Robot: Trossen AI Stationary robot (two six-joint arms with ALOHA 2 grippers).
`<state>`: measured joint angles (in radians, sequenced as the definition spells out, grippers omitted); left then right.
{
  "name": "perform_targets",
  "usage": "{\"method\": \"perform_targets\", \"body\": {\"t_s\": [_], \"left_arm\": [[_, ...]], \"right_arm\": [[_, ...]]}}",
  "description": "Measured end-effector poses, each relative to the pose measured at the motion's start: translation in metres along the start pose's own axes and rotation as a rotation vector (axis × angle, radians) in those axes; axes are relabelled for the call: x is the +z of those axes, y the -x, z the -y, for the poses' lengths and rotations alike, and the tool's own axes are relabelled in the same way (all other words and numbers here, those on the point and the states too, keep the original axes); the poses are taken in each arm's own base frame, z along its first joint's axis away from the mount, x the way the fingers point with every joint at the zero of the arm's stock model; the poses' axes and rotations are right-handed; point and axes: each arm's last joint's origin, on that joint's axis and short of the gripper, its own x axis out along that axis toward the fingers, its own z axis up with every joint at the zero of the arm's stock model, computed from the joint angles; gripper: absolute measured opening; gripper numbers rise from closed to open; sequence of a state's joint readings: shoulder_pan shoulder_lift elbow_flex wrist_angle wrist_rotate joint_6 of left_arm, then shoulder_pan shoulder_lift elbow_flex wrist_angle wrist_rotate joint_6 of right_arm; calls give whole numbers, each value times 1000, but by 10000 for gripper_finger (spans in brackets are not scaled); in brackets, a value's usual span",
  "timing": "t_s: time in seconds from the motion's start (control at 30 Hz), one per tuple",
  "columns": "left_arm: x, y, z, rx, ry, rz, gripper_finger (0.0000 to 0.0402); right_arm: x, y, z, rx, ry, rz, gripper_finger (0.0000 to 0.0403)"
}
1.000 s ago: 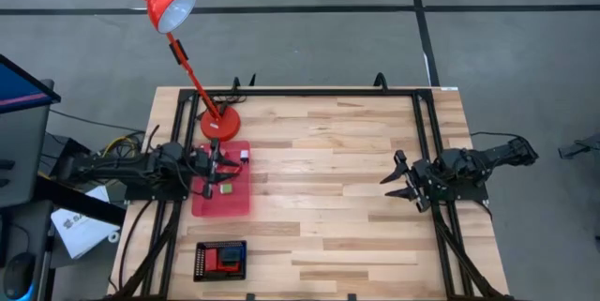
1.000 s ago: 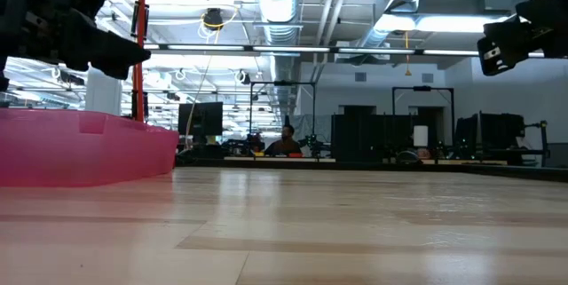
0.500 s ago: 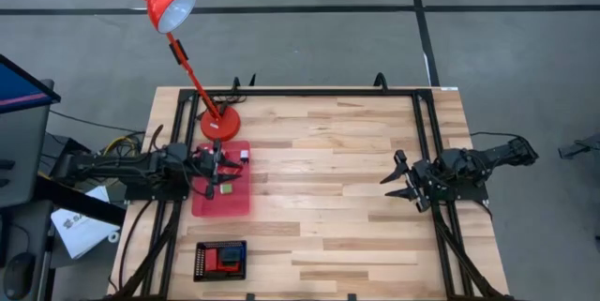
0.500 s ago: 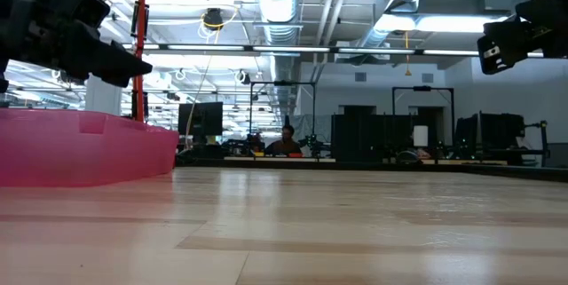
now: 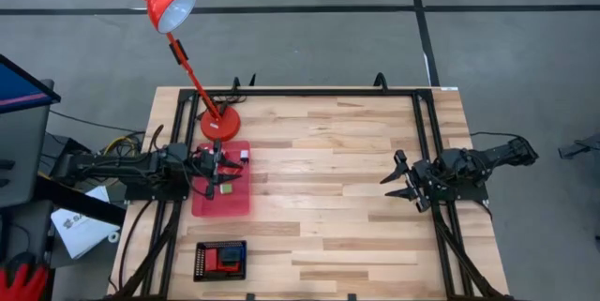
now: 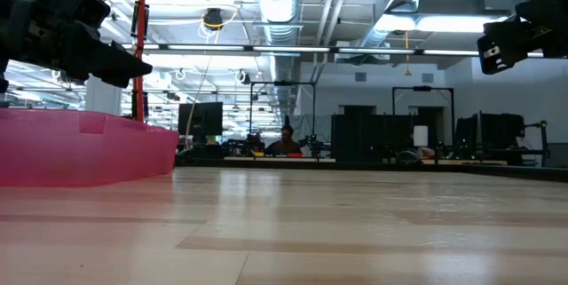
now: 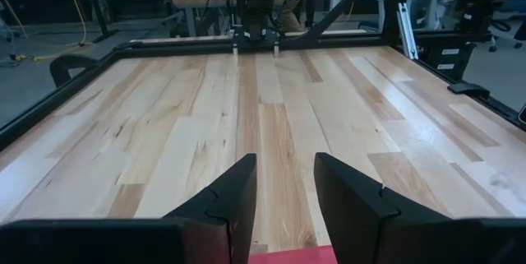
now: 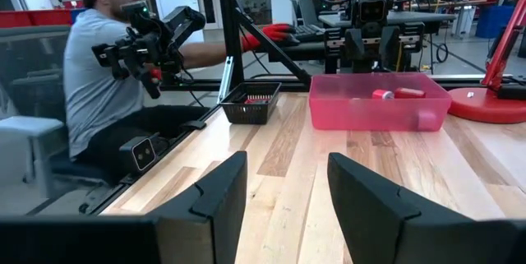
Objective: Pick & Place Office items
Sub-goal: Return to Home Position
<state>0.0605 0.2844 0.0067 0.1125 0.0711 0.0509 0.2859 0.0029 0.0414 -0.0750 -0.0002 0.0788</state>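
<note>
My left gripper (image 5: 223, 172) (image 7: 285, 161) hovers open over the pink see-through tray (image 5: 230, 203) (image 6: 89, 147) at the table's left, with nothing between its fingers. Small office items lie on the tray's floor: red pieces (image 8: 394, 94), a pinkish one (image 8: 423, 118) and a light one (image 5: 244, 157). More red items fill a black tray (image 5: 220, 260) (image 8: 251, 104) at the near left. My right gripper (image 5: 389, 180) (image 8: 286, 161) waits open and empty above the table's right side, pointing level toward the trays.
A red desk lamp stands with its base (image 5: 218, 123) just beyond the pink tray, its arm leaning past the far edge. A person (image 8: 107, 75) sits left of the table; a red-gloved hand (image 5: 19, 282) shows at the near left. Bare wood (image 5: 328, 198) lies between the arms.
A red-gloved hand has come into the near-left corner of the high view. My left gripper has sunk slightly; the right has kept its place, and both their openings.
</note>
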Motion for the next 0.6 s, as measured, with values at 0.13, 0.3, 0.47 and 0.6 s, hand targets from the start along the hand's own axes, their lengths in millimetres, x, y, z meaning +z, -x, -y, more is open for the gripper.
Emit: {"method": "perform_targets", "body": {"t_s": [0.13,0.3,0.47,0.6], "left_arm": [[0,0,0,0,0,0,122],[0,0,0,0,0,0,121],[0,0,0,-1,0,0,125],[0,0,0,-4,0,0,124]], "right_arm": [[0,0,0,0,0,0,164],[0,0,0,0,0,0,164],[0,0,0,0,0,0,164],[0,0,0,0,0,0,164]]}}
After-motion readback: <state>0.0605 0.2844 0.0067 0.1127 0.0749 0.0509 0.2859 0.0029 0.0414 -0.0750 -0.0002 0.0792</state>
